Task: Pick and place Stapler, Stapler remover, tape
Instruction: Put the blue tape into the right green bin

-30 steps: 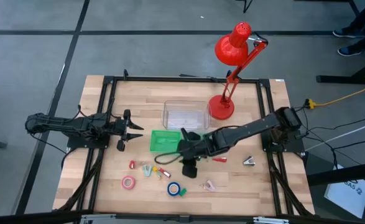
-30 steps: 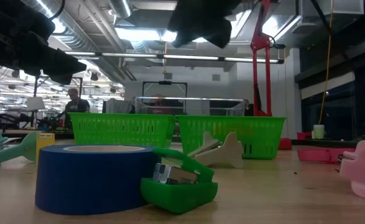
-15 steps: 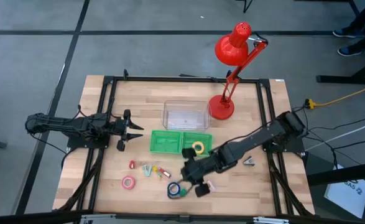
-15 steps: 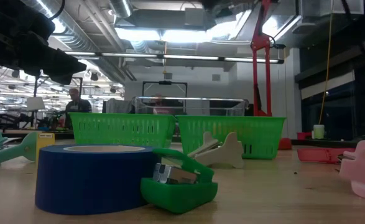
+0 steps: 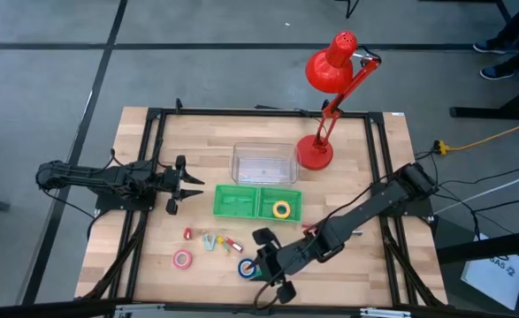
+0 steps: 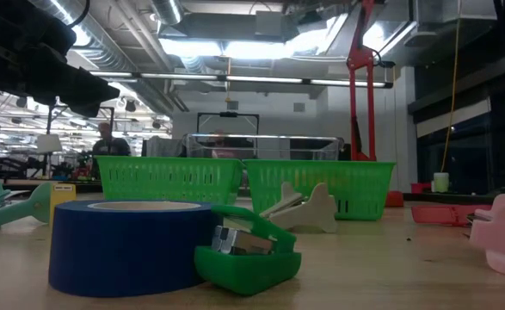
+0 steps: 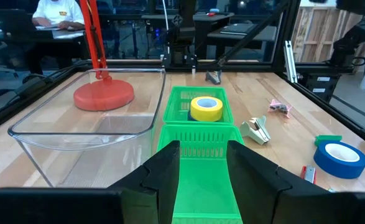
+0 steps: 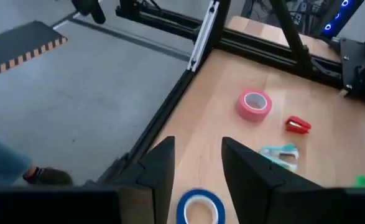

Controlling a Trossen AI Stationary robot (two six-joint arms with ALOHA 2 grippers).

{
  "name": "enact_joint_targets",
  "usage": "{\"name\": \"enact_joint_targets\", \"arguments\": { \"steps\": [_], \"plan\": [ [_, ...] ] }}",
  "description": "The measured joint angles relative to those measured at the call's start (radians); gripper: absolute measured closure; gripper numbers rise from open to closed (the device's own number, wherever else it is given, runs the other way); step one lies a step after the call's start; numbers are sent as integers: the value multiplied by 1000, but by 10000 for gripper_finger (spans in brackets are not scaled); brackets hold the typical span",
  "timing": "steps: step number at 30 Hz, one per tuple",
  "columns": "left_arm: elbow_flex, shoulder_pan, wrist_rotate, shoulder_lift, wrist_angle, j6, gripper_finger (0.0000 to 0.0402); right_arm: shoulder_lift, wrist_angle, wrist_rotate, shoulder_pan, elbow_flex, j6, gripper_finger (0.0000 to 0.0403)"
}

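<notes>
My right gripper [image 5: 266,265] hangs open near the table's near edge, above the blue tape roll [image 8: 199,208] and touching nothing. A small green stapler [image 6: 248,254] lies against that roll [image 6: 127,245]. The pink tape roll [image 8: 255,102] lies flat on the wood, with a small red stapler and a teal stapler remover nearby. A yellow tape roll [image 5: 282,209] lies in the right half of the green basket [image 5: 232,201]. My left gripper [image 5: 184,184] waits open at the table's left, pointing level at the basket.
A clear tub [image 5: 264,162] and a red desk lamp [image 5: 316,152] stand behind the basket. A beige stapler remover [image 7: 257,129] and a pink one [image 7: 280,107] lie on the wood right of the blue roll. A metal clip [image 5: 354,230] lies at the right.
My right gripper has swung from above the green basket toward the table's near edge, rolling its wrist, and now hangs over the blue tape roll. The yellow roll in the basket, covered by the gripper before, now shows.
</notes>
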Motion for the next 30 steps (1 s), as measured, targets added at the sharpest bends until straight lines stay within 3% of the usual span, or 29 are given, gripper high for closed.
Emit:
{"name": "enact_joint_targets", "arguments": {
  "steps": [14, 30],
  "plan": [
    [0, 0, 0, 0, 0, 0, 272, 173, 12, -33, 2, 0, 156, 270],
    [0, 0, 0, 0, 0, 0, 272, 269, 18, -72, -7, -1, 87, 270]
  ]
}}
